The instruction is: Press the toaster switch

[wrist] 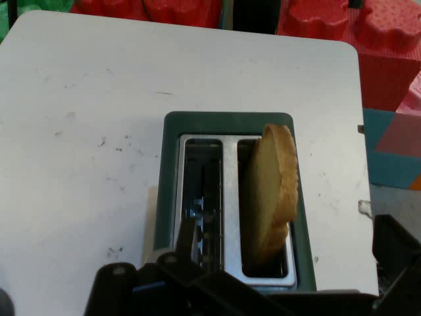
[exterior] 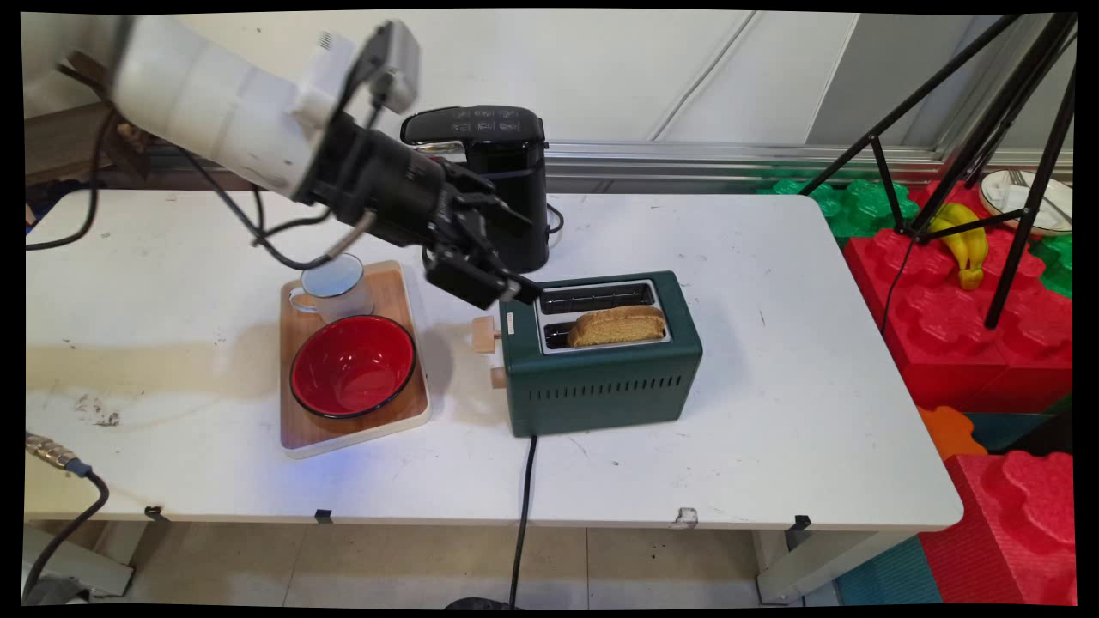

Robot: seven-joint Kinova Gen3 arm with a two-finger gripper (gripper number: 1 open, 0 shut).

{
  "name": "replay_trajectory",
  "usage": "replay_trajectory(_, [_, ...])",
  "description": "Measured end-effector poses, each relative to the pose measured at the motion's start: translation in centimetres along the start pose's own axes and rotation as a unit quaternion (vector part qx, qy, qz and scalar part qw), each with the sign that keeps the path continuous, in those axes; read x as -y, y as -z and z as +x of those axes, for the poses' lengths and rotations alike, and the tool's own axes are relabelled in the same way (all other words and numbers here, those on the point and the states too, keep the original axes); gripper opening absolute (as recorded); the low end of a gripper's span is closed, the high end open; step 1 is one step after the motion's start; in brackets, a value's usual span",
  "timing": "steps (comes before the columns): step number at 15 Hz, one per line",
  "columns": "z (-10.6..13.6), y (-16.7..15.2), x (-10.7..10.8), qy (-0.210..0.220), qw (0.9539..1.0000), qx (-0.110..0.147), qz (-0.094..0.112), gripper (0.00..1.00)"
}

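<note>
As the main view has it, gripper (exterior: 522,257) hangs just above the left end of the green toaster (exterior: 601,382), angled down toward it. Jaws look spread wide, nothing held, no clear contact with the toaster. Bread slice (exterior: 618,326) sits just beyond the fingertips, standing half out of the slot farther from the coffee machine; the other slot is bare. Two wooden knobs (exterior: 485,336) stick out of the toaster end just below the gripper. Black coffee machine (exterior: 506,172) stands right behind the gripper. Wooden tray (exterior: 296,433) lies back under the arm side, carrying a red bowl (exterior: 352,365) and a mug (exterior: 335,287).

Hand view: gripper (wrist: 289,253) looks straight down the toaster (wrist: 227,120). Bread slice (wrist: 273,194) is dead ahead between the fingers, closer to the right one, upright in the right-hand slot. Left-hand slot is empty. White table (wrist: 85,131) surrounds it.
</note>
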Motion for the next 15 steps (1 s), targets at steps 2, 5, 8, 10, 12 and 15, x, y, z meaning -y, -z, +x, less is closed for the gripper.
replay_trajectory(2, [-0.3,1.5,0.1,0.000,1.0000,-0.003,-0.001,1.00])
replay_trajectory(5, [-0.7,3.3,0.3,0.000,1.0000,-0.005,-0.002,1.00])
replay_trajectory(8, [-1.2,5.0,0.5,0.001,1.0000,-0.005,-0.004,1.00])
replay_trajectory(10, [-1.5,5.9,0.6,0.002,1.0000,-0.005,-0.005,1.00])
replay_trajectory(12, [-2.1,6.8,0.8,0.003,1.0000,-0.002,-0.007,1.00])
replay_trajectory(15, [-3.2,7.4,1.1,0.003,0.9999,0.007,-0.011,1.00])
